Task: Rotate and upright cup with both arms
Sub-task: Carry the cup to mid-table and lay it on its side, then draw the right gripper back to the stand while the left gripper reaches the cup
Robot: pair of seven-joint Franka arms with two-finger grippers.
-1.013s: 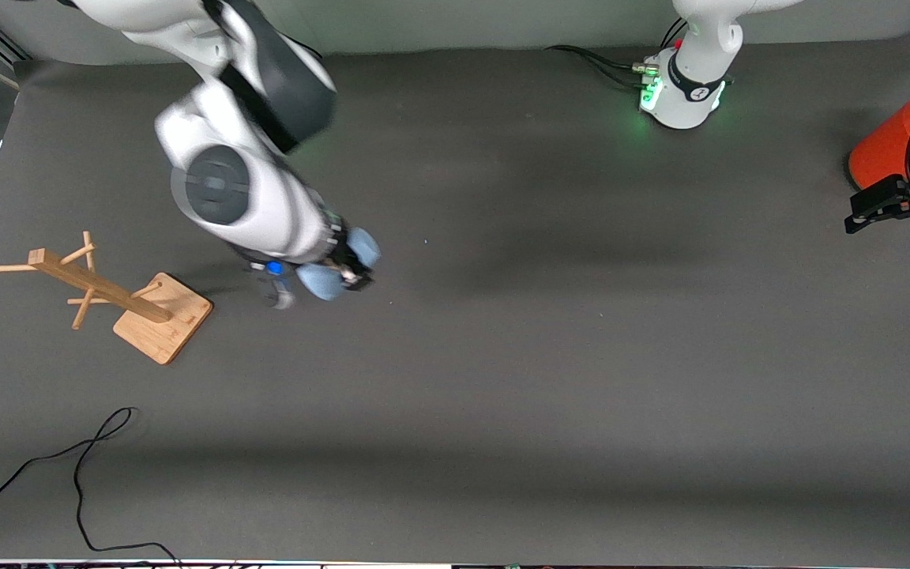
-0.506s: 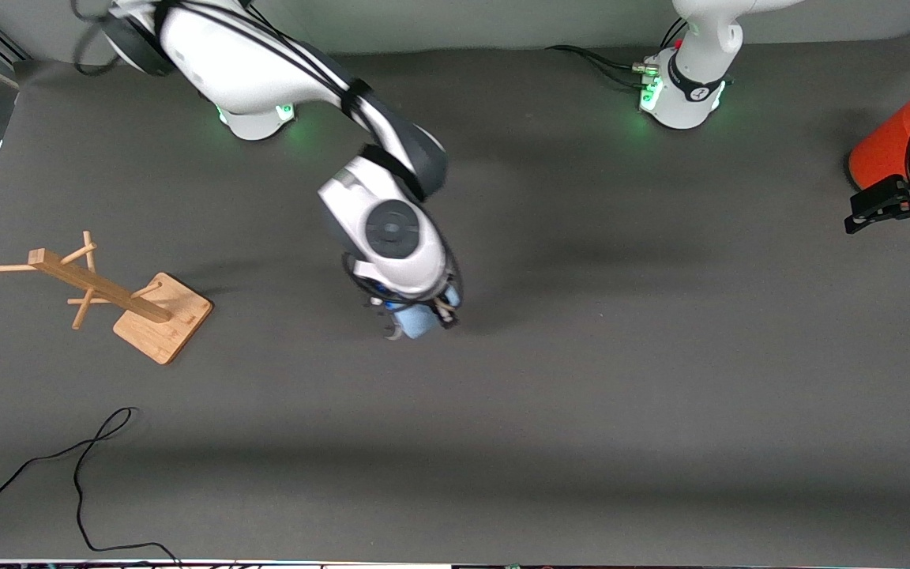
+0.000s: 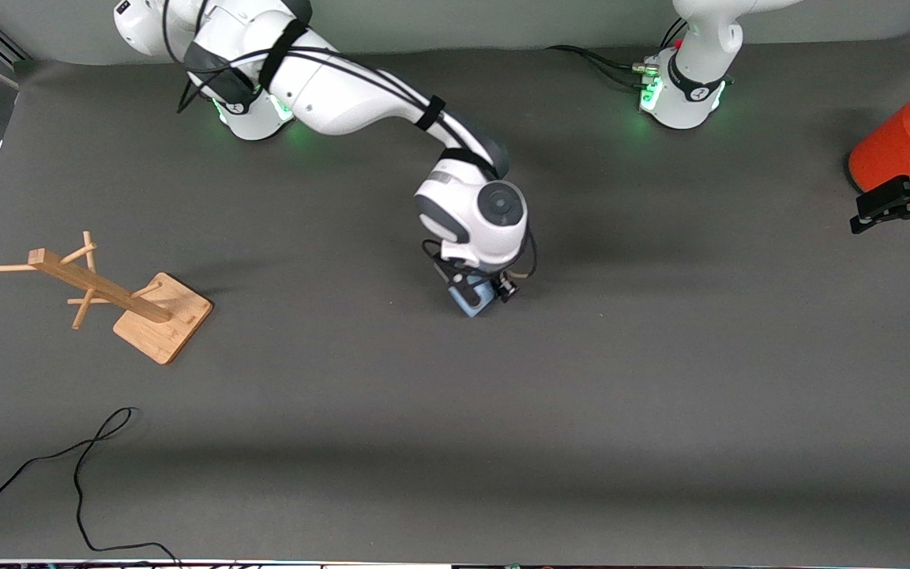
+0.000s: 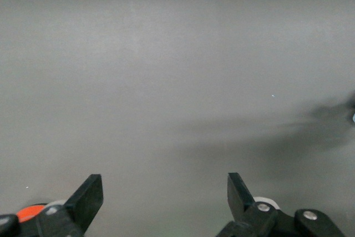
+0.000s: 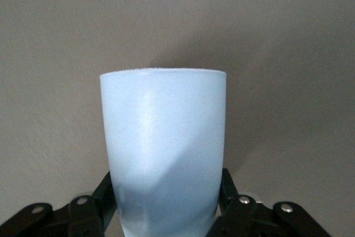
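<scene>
The grey table [image 3: 660,411] fills the front view, and the right arm [image 3: 360,87] reaches from its base at about eleven o'clock down to the middle. The left arm [image 3: 696,55] waits at one o'clock. Its left gripper [image 3: 901,212] hangs over the table's edge at three o'clock, just beside the orange can [image 3: 893,142], jaws spread wide and empty. At nine o'clock stands a wooden rack [image 3: 119,292] upright on its base, and a black cable [image 3: 68,474] trails at seven o'clock.

The right gripper [image 3: 480,294] is over the middle of the table, and its fingers [image 5: 102,195] clamp the cup [image 5: 163,154] from both sides. In the front view the cup [image 3: 471,300] shows only as a pale-blue patch under the wrist.

The cup looks like smooth, thin plastic, so I judge it light and stiff but somewhat slippery. Its tapered wall could let it creep out of a pinch toward the narrow end. The present hold sits low on the body near one end. The other end stands free, and that is probably where the second pincer should take it, squarely across the wall. A firm, moderate squeeze should do, since a hard one may flex the wall.
</scene>
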